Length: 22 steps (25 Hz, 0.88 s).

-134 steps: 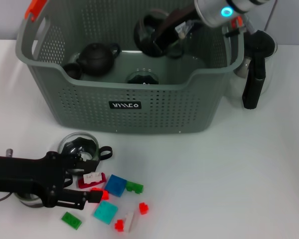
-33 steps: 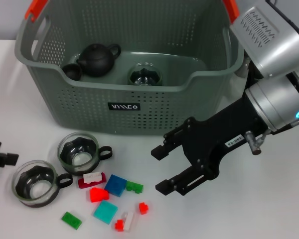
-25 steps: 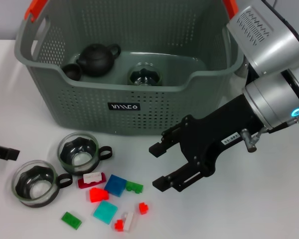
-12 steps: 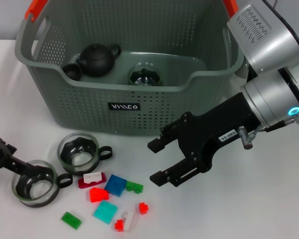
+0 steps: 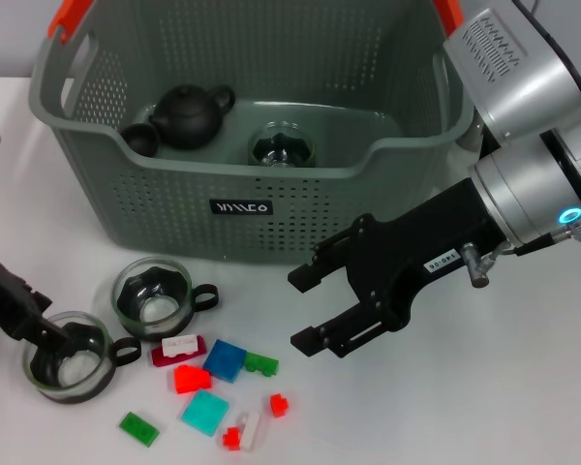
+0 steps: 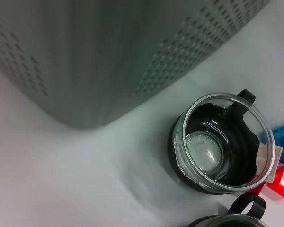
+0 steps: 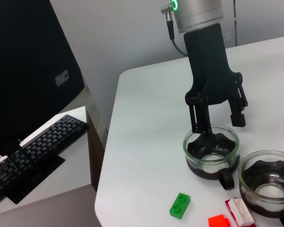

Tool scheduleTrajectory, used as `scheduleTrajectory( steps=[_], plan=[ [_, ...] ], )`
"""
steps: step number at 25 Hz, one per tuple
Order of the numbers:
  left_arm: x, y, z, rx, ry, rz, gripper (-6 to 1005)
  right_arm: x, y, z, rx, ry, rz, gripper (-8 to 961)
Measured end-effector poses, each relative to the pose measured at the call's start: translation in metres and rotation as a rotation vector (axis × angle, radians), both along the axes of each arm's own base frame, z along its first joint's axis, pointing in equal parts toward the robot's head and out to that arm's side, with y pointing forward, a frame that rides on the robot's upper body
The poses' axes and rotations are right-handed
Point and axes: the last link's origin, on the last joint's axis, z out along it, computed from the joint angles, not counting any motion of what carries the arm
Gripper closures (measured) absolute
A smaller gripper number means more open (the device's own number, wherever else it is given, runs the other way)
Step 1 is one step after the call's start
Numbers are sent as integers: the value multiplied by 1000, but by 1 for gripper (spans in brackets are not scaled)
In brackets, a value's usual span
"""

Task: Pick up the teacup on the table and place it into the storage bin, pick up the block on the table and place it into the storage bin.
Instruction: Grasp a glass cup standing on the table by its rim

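Teacup sat directly under my left claw, which was spread wide with one finger dipped inside the glass rim and the other just outside it on the far side, holding nothing as yet. From the right wrist view I could see the finger straddling that cup's wall squarely. The cup's handle pointed away from the claw, toward the scattered blocks. A second teacup stood just beside the first, on the side toward the storage bin, clear of my fingers. My right claw was also spread and empty, hovering above the desk, with the red block off beyond its tips. I judged the left arm the nearer one for the cup, needing only to pinch the wall and lift.
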Motion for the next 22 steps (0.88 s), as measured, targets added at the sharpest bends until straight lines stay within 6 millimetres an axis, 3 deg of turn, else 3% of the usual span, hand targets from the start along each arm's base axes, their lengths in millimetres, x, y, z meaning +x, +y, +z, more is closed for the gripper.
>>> scheduleTrajectory(
  steps=[22],
  plan=[
    [-14,4,-19,11,6,22,183,2,5,-3,22,3,-6,186]
  ],
)
